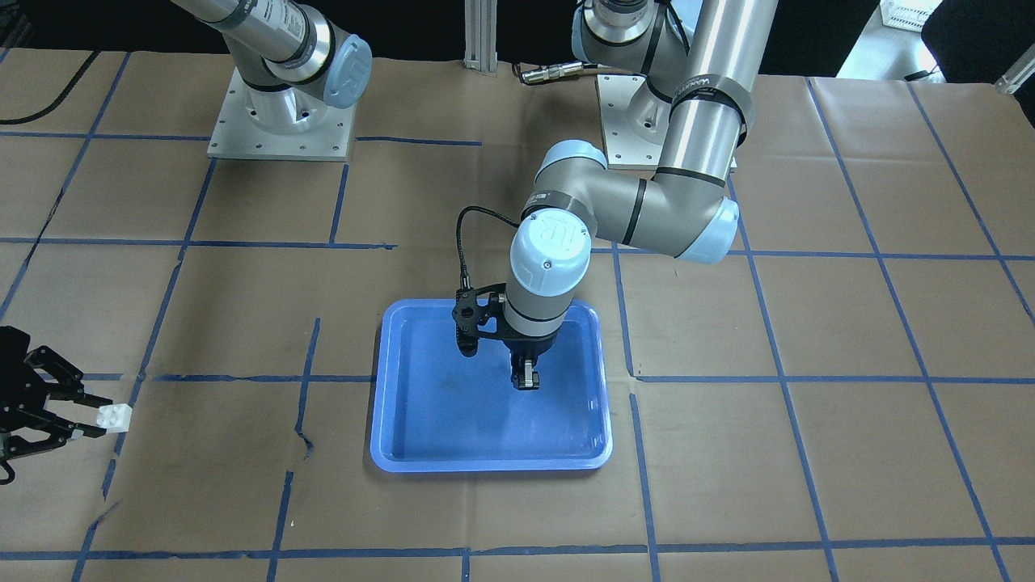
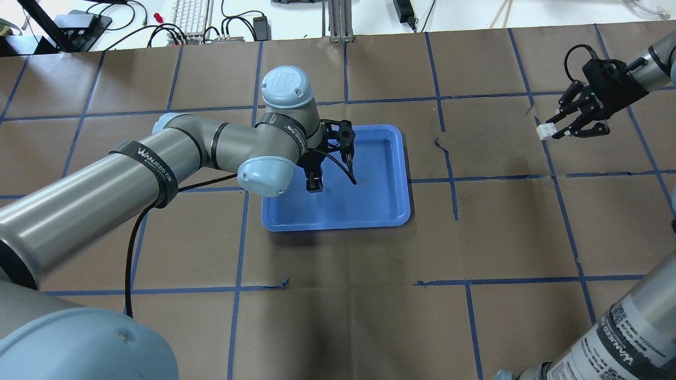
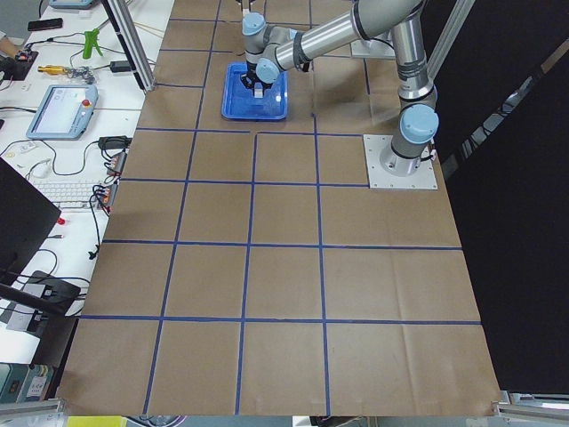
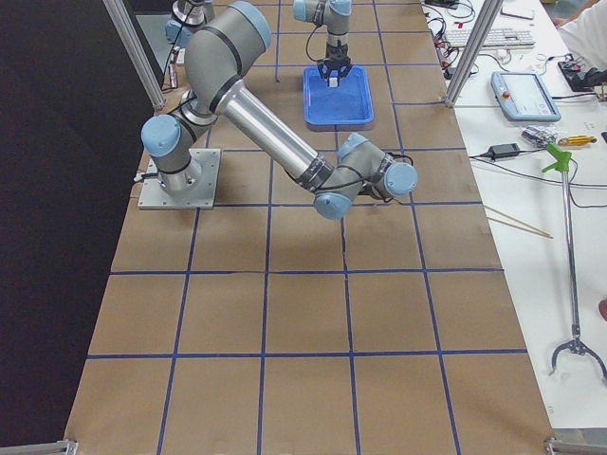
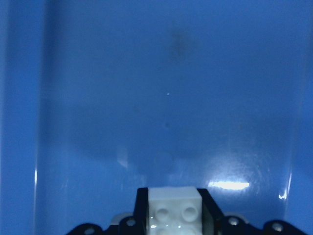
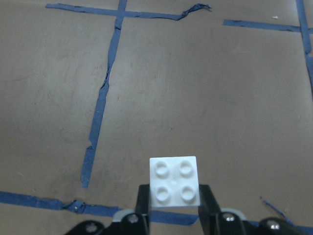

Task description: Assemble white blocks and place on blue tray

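Note:
The blue tray lies mid-table; it also shows in the overhead view. My left gripper hangs over the tray's inside, shut on a white block with studs showing. It shows in the overhead view too. My right gripper is far from the tray, above bare paper well in from the table's edge, shut on the other white block. That block's four studs face the right wrist camera. It also shows in the front view.
Brown paper with a blue tape grid covers the table. Both arm bases stand at the robot's side. A desk with a keyboard and cables lies beyond the far edge. Torn tape lies below the right gripper.

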Robot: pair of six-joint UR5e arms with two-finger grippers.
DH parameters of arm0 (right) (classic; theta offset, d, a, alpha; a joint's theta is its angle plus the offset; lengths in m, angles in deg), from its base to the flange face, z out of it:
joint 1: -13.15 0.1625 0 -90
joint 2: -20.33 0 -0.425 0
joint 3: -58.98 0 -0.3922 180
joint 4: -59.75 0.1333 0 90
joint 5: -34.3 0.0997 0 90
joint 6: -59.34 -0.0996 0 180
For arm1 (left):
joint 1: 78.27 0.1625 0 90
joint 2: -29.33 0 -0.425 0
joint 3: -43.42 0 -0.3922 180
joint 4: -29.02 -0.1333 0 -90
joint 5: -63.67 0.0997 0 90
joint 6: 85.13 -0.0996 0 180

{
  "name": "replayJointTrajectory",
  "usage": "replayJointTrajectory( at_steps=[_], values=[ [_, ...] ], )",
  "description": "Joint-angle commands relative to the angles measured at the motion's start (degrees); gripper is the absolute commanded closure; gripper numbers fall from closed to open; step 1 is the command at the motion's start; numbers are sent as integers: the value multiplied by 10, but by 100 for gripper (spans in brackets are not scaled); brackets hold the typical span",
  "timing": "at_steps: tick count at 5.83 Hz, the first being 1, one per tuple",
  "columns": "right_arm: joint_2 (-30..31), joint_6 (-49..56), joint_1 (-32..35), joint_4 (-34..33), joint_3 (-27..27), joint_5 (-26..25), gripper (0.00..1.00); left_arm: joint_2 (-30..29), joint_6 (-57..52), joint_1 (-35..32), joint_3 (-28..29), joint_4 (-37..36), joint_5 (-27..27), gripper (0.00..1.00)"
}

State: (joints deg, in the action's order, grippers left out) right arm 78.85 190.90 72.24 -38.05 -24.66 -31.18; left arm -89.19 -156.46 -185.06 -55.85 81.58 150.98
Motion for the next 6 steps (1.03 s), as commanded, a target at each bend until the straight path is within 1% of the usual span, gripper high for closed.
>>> replayJointTrajectory(
  at_steps=[1,2,3,4,5,6],
  values=[
    [62,-8,10,58,-17,18,74,-21,0,-9,5,-8,2,79],
    [88,-47,32,60,-44,20,74,-25,2,-11,7,-13,1,79],
    [105,-75,68,55,-61,22,74,-27,4,-12,6,-17,1,78],
    [112,-117,94,50,-64,22,74,-28,4,-11,0,-21,1,15],
    [112,-130,104,50,-65,50,75,-28,5,-12,0,-22,1,5],
    [113,-140,106,50,-65,63,75,-16,7,-11,3,-19,3,1]
  ],
)
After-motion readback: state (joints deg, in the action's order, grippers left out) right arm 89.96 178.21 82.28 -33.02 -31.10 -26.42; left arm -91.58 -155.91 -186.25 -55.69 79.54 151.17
